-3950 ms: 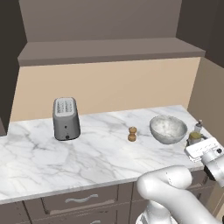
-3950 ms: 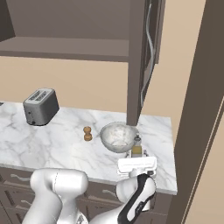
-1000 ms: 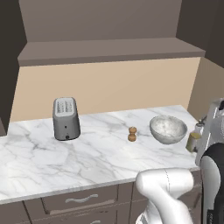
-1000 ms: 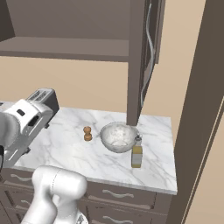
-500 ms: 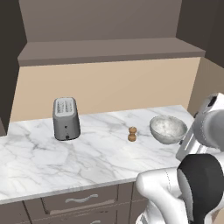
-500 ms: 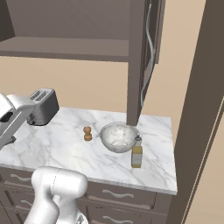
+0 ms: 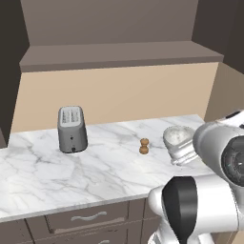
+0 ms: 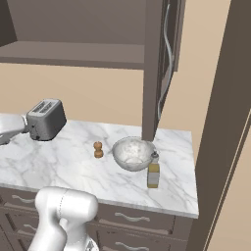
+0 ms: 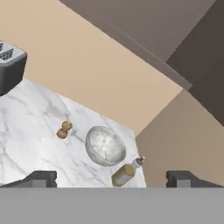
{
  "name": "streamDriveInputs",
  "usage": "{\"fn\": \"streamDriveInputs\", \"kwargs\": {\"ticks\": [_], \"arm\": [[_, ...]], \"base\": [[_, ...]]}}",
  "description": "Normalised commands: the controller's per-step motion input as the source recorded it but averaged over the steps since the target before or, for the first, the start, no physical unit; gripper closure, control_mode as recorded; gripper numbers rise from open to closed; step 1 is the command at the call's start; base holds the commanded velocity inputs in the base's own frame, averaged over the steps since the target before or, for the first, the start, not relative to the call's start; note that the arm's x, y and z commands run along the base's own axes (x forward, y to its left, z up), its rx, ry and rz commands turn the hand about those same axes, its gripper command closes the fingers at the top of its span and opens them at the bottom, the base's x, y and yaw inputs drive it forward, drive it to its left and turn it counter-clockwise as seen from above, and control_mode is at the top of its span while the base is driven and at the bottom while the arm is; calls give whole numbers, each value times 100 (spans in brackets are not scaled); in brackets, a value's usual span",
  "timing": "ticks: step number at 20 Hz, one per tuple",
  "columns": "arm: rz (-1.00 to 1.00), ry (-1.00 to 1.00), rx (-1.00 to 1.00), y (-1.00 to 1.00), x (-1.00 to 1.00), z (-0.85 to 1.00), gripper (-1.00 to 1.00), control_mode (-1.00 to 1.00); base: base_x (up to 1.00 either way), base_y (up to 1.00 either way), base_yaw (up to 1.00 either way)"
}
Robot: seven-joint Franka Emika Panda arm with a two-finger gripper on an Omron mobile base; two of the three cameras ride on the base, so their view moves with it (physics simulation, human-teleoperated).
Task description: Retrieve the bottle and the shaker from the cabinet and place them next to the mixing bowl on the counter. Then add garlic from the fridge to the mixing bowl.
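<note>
The bottle (image 9: 124, 173) and bowl (image 9: 105, 146) are seen beyond the gripper (image 9: 111, 178), its fingers spread apart, the shaker (image 9: 64, 129) beside them.

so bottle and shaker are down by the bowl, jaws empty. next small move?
Probably move back over the bottle. The bottle and shaker already stand on the counter either side of the mixing bowl, and the gripper is open, holding nothing.

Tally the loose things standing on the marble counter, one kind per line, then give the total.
Toaster: 1
Shaker: 1
Mixing bowl: 1
Bottle: 1
Total: 4
</note>
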Motion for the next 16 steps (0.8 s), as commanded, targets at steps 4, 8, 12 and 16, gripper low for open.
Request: {"fn": "streamDriveInputs", "kwargs": {"ticks": [4,8,12,16], "arm": [[-6,3,52,-10,-10,6,-100,-100],[12,14,48,-42,-1,0,-100,-100],[19,13,14,-12,0,-11,-100,-100],[23,11,1,1,1,-31,-100,-100]], "base": [[0,0,0],[0,0,0],[0,0,0],[0,0,0]]}}
